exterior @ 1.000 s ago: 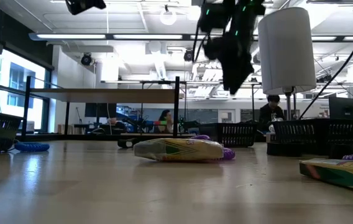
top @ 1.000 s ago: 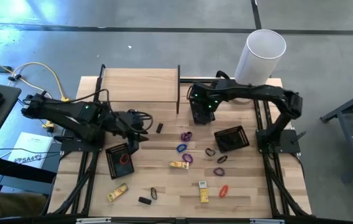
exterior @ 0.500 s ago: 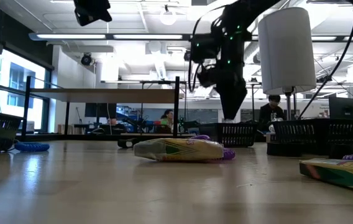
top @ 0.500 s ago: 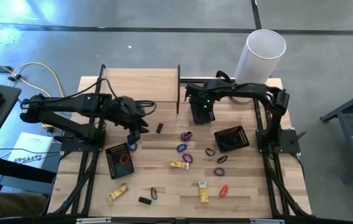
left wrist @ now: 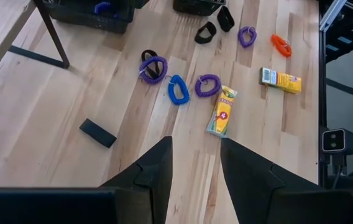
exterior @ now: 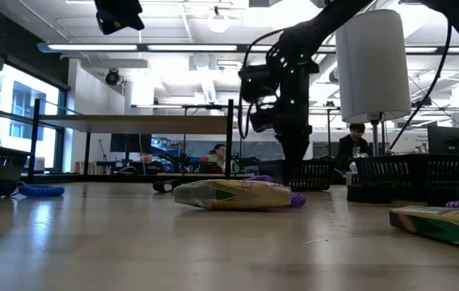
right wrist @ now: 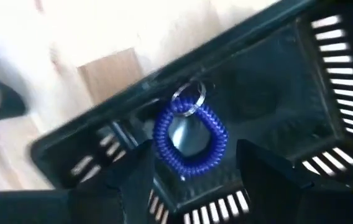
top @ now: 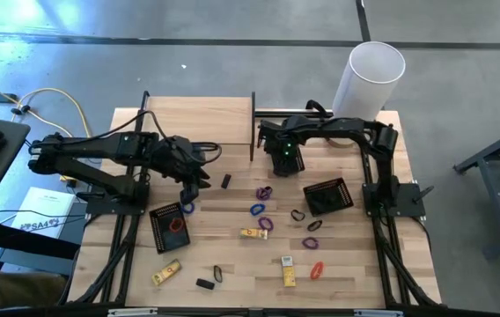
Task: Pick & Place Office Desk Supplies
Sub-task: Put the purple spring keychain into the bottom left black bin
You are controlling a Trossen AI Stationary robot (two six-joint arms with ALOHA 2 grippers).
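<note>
Small supplies are scattered on the wooden table: purple (top: 264,192) and blue (top: 256,210) loops, black loops (top: 297,214), a red loop (top: 317,269), yellow packets (top: 253,233) and black blocks (top: 225,181). My right gripper (right wrist: 192,177) points down into a black mesh tray (top: 285,160) near the far centre. It is open, its fingers on either side of a blue coiled loop (right wrist: 191,138) lying on the tray's floor. My left gripper (left wrist: 195,168) hangs open over the table's left half, with nothing between its fingers.
A tall white cylinder (top: 371,77) stands at the far right corner. A second mesh tray (top: 327,195) sits right of centre. A third tray (top: 168,225) on the left holds a red loop. A black upright post (top: 253,123) stands near the far edge.
My right gripper has come down into the far-centre tray and rolled about its own axis, staying open. My left arm swung a little toward the far edge early on, then kept still.
</note>
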